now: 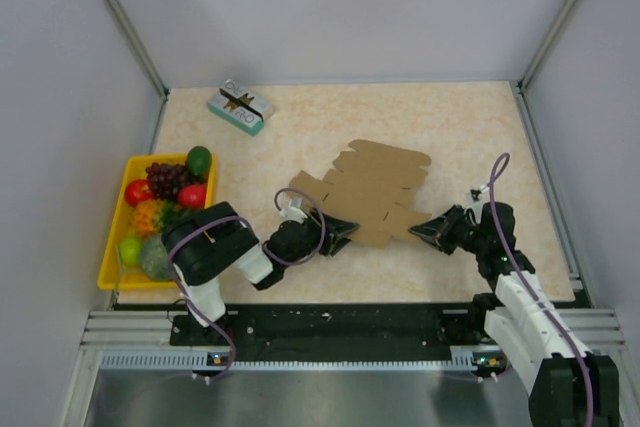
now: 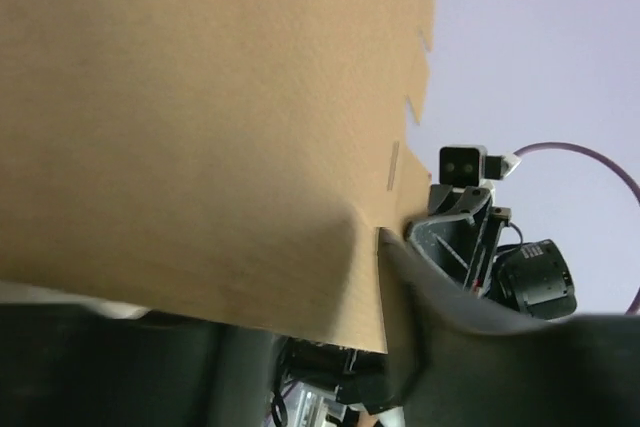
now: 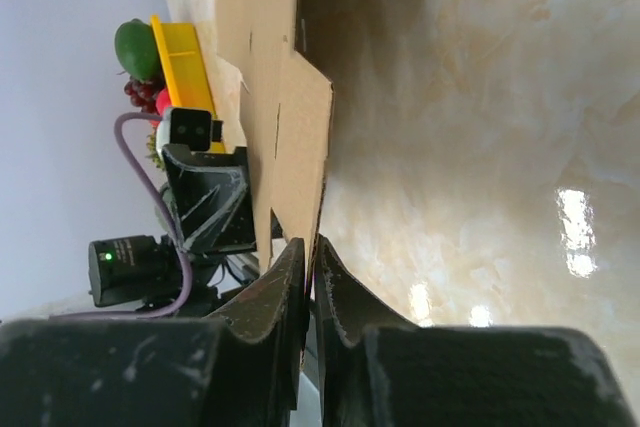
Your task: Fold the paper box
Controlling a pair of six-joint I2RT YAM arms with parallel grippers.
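The paper box (image 1: 375, 187) is a flat brown cardboard sheet with tabs and flaps, held between my two arms at the middle of the table. In the right wrist view its (image 3: 290, 117) near edge is pinched in my right gripper (image 3: 310, 244), which is shut on it. From above, the right gripper (image 1: 413, 231) meets the sheet's right near corner. My left gripper (image 1: 350, 233) is at the sheet's left near edge. In the left wrist view the cardboard (image 2: 200, 127) fills the upper left of the frame and its corner sits between the spread fingers, touching the right finger (image 2: 420, 287).
A yellow tray (image 1: 110, 242) of fruit stands at the left edge of the table. A small teal-and-white printed box (image 1: 240, 107) lies at the back left. Grey walls close in the table on three sides, and a metal rail runs along the near edge.
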